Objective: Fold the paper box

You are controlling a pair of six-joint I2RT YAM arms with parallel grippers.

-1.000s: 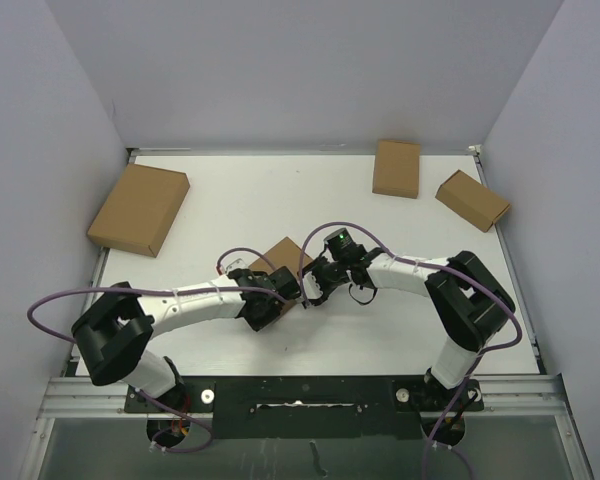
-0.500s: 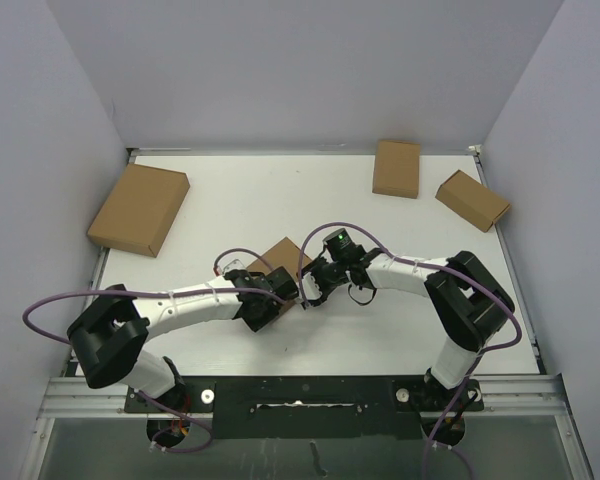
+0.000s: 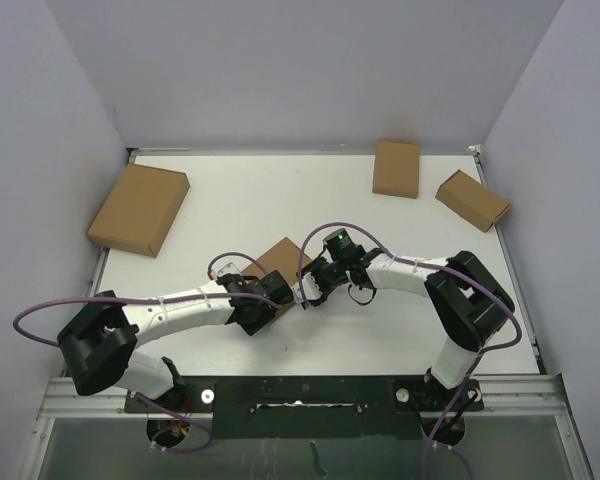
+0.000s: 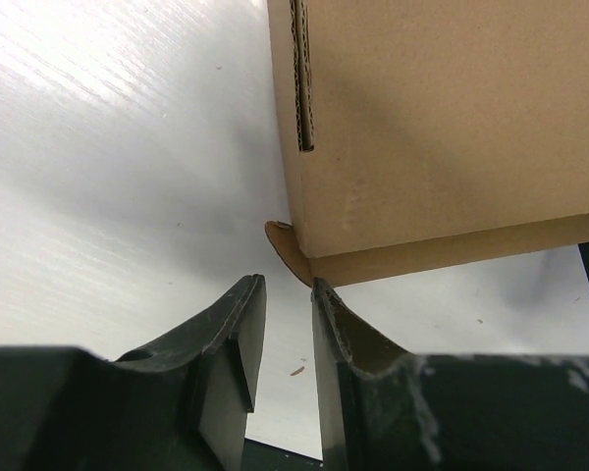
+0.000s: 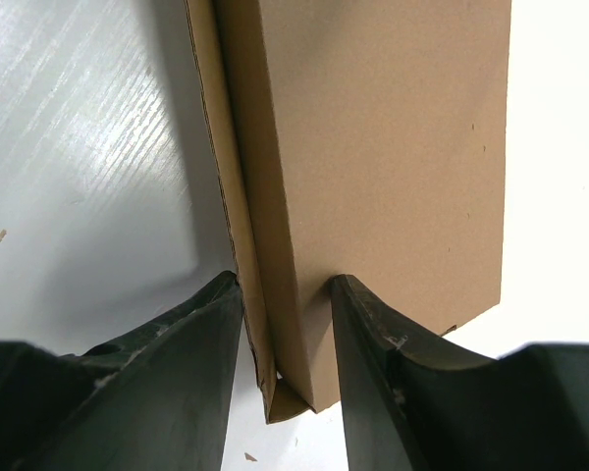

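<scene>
Cardboard of a plain brown is showing on all four boxes lying on the white tabletop (image 3: 380,330). The paper box (image 3: 278,258) is sitting near the middle, slightly toward the near edge, with the two arms meeting at its near corner. From above, their black wrists are covering that corner.

The left arm (image 3: 180,305) is reaching in from the left. Its jaws are standing slightly apart with bare tabletop showing in the narrow gap between them. They are pointing at a small rounded tab (image 4: 287,250) poking out at the paper box's bottom corner, just beyond the tips. A thin slit (image 4: 304,78) is running down the wall above the tab.

The right arm (image 3: 420,275) is reaching in from the right, and its jaws are clamping an upright wall of the paper box between them.

A larger box (image 3: 138,208) is lying at the far left, and two smaller boxes (image 3: 396,168) (image 3: 472,200) are lying at the far right, all well apart from the arms. Purple cables (image 3: 50,310) are looping off both arms.
</scene>
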